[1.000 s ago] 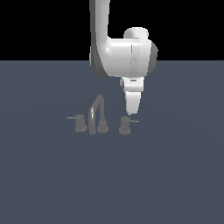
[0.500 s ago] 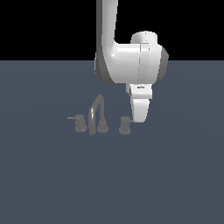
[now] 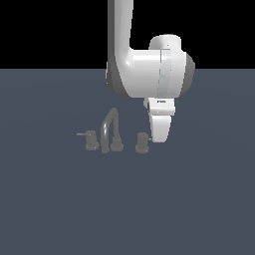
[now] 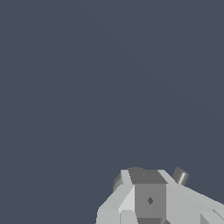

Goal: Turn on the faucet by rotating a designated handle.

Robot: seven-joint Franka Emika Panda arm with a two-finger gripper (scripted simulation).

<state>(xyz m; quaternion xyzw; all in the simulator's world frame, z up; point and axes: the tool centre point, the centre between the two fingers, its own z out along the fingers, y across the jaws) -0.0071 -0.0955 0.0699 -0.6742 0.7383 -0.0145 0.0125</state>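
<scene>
Since a second ago we see the pincer [image 3: 160,140] has dropped lower, just beside the handle [image 3: 142,142], hiding its lever; whether it is open we cannot tell. The faucet [image 3: 109,131] on the bench [image 3: 199,199] counts one spout, two knobs.

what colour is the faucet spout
Dull grey metal; the spout shows best in the exterior view.

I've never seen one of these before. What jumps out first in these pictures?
A bulky white robot arm dominates the exterior view, reaching down from above. Its gripper hangs at the right-hand handle of a small grey faucet, which stands on a plain dark floor.
</scene>
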